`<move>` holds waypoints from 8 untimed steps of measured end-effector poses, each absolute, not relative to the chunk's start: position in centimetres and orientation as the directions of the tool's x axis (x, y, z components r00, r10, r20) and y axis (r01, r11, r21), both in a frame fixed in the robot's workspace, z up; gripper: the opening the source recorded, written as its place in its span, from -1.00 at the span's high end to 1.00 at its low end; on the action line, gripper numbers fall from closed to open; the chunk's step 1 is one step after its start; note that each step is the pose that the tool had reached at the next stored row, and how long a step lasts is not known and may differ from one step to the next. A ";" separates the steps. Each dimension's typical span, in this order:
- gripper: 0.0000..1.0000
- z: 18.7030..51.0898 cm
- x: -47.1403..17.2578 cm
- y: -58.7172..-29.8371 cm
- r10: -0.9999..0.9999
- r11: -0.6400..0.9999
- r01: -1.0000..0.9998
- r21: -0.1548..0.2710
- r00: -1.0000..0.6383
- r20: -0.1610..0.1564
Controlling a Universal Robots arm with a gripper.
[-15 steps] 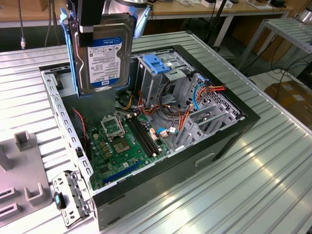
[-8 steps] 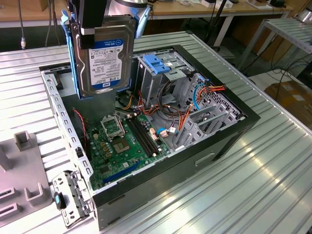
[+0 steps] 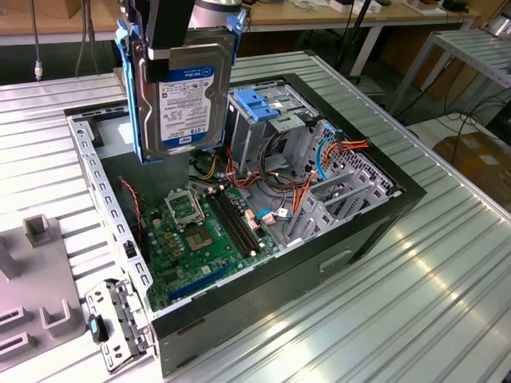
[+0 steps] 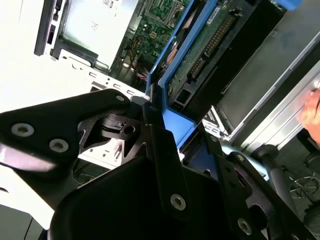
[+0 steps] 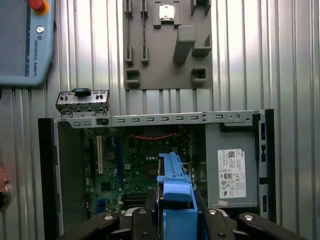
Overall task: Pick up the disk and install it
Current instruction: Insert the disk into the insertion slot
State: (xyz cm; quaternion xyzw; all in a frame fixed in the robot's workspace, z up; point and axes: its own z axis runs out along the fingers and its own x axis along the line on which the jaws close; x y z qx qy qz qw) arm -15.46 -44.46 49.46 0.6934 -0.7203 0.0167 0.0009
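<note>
The disk (image 3: 182,92) hangs upright above the open computer case (image 3: 375,215), its label facing the exterior view and its blue side rails showing on both edges. My gripper (image 3: 177,40) comes down from above and is shut on the disk's upper end. In the second wrist view the disk (image 4: 200,50) runs edge-on away from the black fingers (image 4: 155,130), its circuit board side visible. In the first wrist view the disk's blue end (image 5: 175,192) sticks out between the fingers (image 5: 145,220) over the motherboard (image 5: 135,165).
A metal drive cage with a light-blue latch plate (image 3: 257,104) stands inside the case, beside loose cables. A grey fixture plate (image 3: 32,295) and a small metal bracket (image 3: 112,323) lie outside it. A pendant (image 5: 25,40) rests on the table. A hand (image 4: 312,107) is nearby.
</note>
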 end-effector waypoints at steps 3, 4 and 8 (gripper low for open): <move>0.25 49.5 -15.4 -44.7 -0.999 0.038 -0.999 -0.023 -0.038 0.025; 0.25 49.5 -15.4 -44.8 -0.999 0.038 -0.999 -0.023 -0.038 0.025; 0.25 49.5 -15.4 -45.2 -0.999 0.038 -0.999 -0.023 -0.038 0.025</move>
